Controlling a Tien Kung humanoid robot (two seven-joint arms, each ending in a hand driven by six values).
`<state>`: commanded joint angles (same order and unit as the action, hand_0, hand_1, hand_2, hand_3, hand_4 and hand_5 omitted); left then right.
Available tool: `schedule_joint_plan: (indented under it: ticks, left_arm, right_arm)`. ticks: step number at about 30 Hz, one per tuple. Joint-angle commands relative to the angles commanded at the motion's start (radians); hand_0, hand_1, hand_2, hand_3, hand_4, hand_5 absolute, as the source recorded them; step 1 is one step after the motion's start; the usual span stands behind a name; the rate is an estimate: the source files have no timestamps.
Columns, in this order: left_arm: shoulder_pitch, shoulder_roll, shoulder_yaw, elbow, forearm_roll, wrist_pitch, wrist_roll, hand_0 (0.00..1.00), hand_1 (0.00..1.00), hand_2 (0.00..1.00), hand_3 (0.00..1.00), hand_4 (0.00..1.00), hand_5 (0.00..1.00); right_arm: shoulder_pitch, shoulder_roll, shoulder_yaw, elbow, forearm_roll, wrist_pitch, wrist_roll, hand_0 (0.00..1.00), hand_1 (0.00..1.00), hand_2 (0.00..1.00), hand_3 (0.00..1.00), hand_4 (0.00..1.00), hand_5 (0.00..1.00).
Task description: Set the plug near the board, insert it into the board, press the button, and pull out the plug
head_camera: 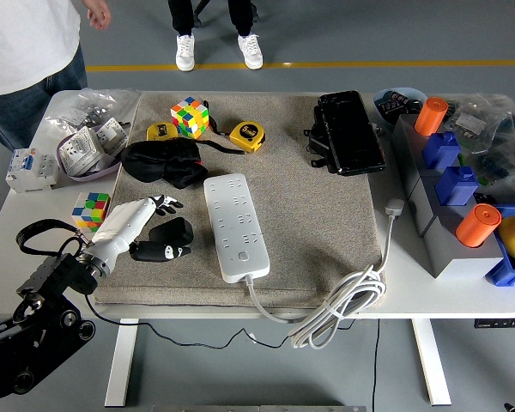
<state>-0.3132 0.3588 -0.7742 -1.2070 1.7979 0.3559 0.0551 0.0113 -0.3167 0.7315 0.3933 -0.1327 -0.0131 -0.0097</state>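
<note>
The white counter (34,225) fills the middle of the frame, and a grey mat (309,223) covers most of it, reaching almost to the lower edge. A person (26,51) stands at the upper left corner. The left arm enters from the lower left. The white board (235,226) lies lengthwise at the mat's centre, with bare mat to its right and its cable (343,305) coiled over the lower edge. The left hand (150,227) is at the mat's left edge, fingers open around the black plug (168,240), which rests on the mat just left of the board, not touching it. A black pouch (163,161) lies just above the hand.
</note>
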Motion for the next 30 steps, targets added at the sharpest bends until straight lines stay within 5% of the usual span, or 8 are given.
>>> schedule_joint_plan:
  ticks: [1, 6, 7, 12, 13, 30]
  left_arm:
    - [-0.004, -0.002, 0.002, 0.005, -0.003, 0.001, 0.001, 0.467, 0.512, 0.558, 0.565, 0.969, 0.122]
    - [-0.013, -0.006, 0.009, 0.019, -0.015, 0.009, 0.002, 0.467, 0.512, 0.558, 0.565, 0.969, 0.122]
    - [-0.014, -0.006, 0.011, 0.022, -0.019, 0.014, -0.001, 0.373, 0.481, 0.540, 0.550, 0.891, 0.037]
    - [-0.017, -0.007, 0.012, 0.021, -0.022, 0.035, -0.012, 0.373, 0.481, 0.540, 0.550, 0.891, 0.037]
    - [-0.017, -0.007, 0.013, 0.020, -0.022, 0.037, -0.013, 0.293, 0.412, 0.493, 0.550, 0.845, 0.002]
    - [0.013, 0.021, -0.004, -0.053, -0.048, 0.084, -0.070, 0.276, 0.380, 0.470, 0.540, 0.861, 0.002]
  right_arm:
    - [0.000, 0.000, 0.000, 0.000, 0.000, 0.000, 0.000, 0.633, 0.685, 0.693, 0.574, 0.851, 0.513]
    - [0.001, -0.001, 0.001, 0.001, -0.002, -0.001, 0.000, 0.633, 0.685, 0.693, 0.574, 0.851, 0.513]
    - [0.001, -0.001, 0.001, 0.002, -0.002, -0.001, 0.000, 0.632, 0.684, 0.692, 0.574, 0.852, 0.513]
    - [0.002, -0.001, 0.002, 0.003, -0.004, -0.001, 0.001, 0.632, 0.684, 0.692, 0.574, 0.852, 0.513]
    - [0.003, 0.000, 0.003, 0.003, -0.004, -0.001, 0.001, 0.633, 0.685, 0.692, 0.574, 0.851, 0.511]
    - [0.005, -0.004, -0.007, 0.003, -0.004, -0.001, 0.002, 0.633, 0.685, 0.692, 0.574, 0.851, 0.512]
